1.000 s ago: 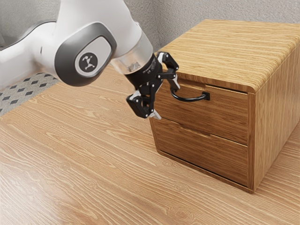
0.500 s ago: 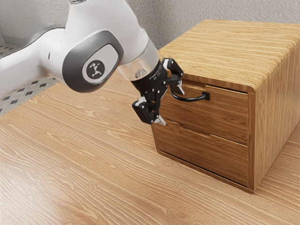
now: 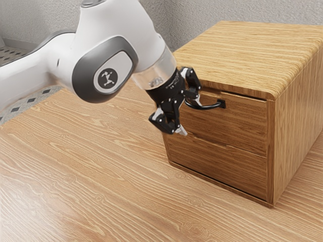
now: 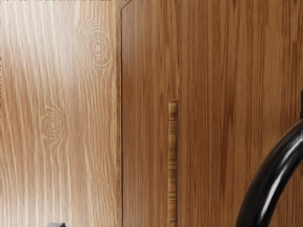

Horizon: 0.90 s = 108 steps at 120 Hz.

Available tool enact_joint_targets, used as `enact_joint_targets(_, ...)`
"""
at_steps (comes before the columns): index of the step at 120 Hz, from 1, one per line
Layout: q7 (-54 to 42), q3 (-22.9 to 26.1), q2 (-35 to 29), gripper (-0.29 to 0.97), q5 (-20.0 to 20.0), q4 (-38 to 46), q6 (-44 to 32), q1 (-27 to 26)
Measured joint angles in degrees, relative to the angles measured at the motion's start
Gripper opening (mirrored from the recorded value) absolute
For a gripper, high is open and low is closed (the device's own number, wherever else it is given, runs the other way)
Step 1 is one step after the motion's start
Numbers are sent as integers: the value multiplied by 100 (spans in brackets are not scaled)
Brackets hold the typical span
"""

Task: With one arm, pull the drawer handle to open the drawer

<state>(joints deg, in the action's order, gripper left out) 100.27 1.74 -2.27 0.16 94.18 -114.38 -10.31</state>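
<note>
A wooden cabinet stands at the exterior view's right with two drawer fronts. The upper drawer carries a black curved handle and sits flush with the cabinet face. My gripper is open at the handle's end nearer the arm. Its upper finger overlaps that end, and its lower finger hangs in front of the seam between the drawers. The wrist view looks close onto the drawer fronts, with the glossy black handle curving in beside the hand.
The lower drawer has no handle in view. The cabinet rests on a wood-grain floor that stretches open toward the exterior view's left and front. A grey wall runs behind, and a patterned patch lies at far left.
My arm has moved toward the exterior view's right and slightly down, bringing the open gripper up to the cabinet face and the handle's near end. The drawer has not moved.
</note>
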Motion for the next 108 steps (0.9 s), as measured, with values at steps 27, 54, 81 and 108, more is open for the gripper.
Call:
enact_joint_targets(27, 19, -22, -65, 16, -14, 88, 23, -2)
enact_joint_targets(54, 82, -16, -330, -4, -31, 271, 45, 8)
enact_joint_targets(81, 139, -1, -509, -9, -45, 437, 77, 3)
enact_joint_targets(108, 210, 39, -961, -9, -49, 879, 63, 3)
